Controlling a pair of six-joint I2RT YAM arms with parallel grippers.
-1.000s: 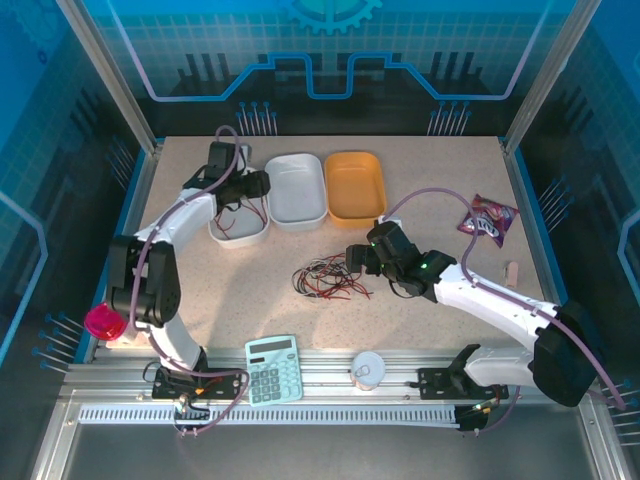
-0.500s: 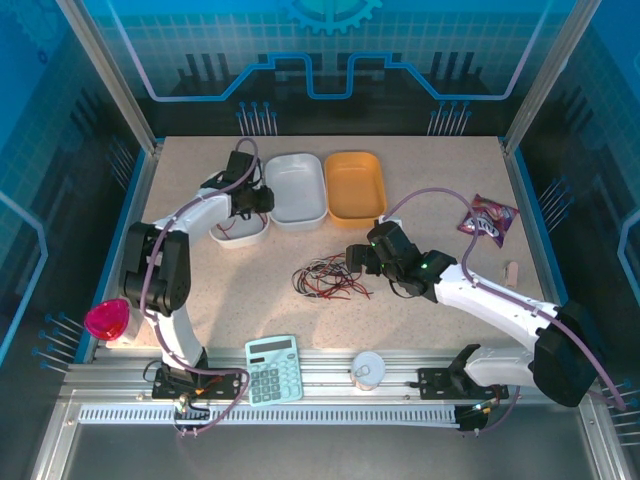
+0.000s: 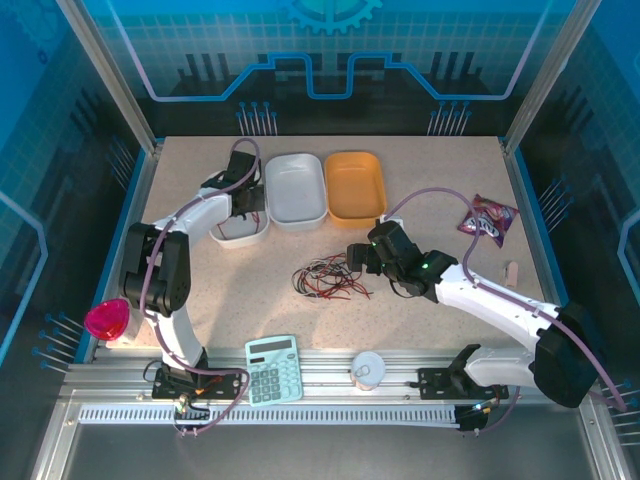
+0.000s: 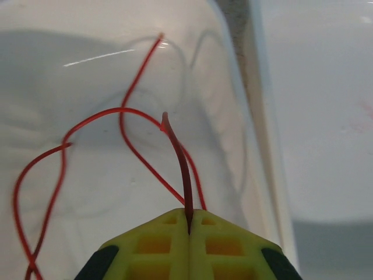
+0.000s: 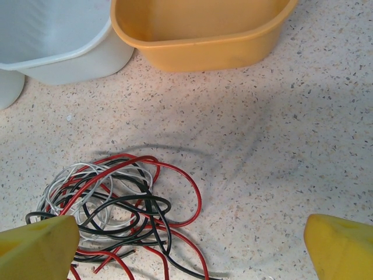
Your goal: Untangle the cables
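A tangle of thin red, black and white cables (image 3: 325, 277) lies on the table's middle, and in the right wrist view the cables (image 5: 111, 216) sit low left. My right gripper (image 3: 357, 255) hovers just right of the pile, open; its yellow fingertips (image 5: 35, 248) stand far apart around bare table, gripper (image 5: 189, 245). A separate red cable (image 4: 122, 114) loops inside the leftmost white bin (image 3: 238, 236). My left gripper (image 3: 245, 195) is over that bin, shut on one end of the red cable (image 4: 175, 140), the gripper (image 4: 189, 213) pinching it between yellow pads.
A second white bin (image 3: 297, 190) and an orange bin (image 3: 355, 185) stand side by side at the back. A calculator (image 3: 273, 368), a white cup (image 3: 367, 370) and a pink object (image 3: 105, 322) sit near the front edge. A snack packet (image 3: 488, 218) lies far right.
My left gripper has moved down over the leftmost bin and closed on the red cable's end. The right arm and the tangle have stayed put.
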